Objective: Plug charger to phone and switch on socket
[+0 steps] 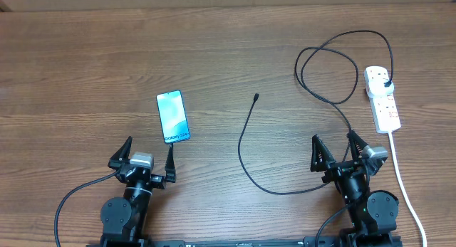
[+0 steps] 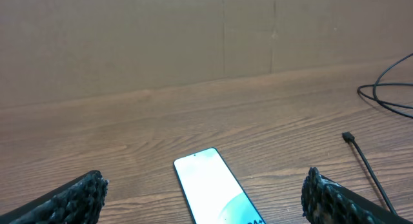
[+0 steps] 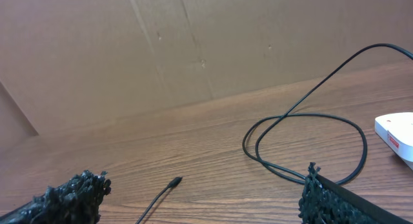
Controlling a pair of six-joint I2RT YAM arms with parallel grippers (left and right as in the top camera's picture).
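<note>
The phone lies flat on the wooden table with its light blue screen lit, left of centre. My left gripper stands open just in front of it; the phone shows between the wide jaws in the left wrist view. The charger's black cable loops across the middle of the table, its connector tip lying free. Its plug sits in the white socket at the far right. My right gripper is open near the cable, with the connector tip ahead of it.
The socket's thick white cord runs down the right side past the right arm toward the front edge. A brown cardboard wall backs the table. The cable's far loop lies left of the socket.
</note>
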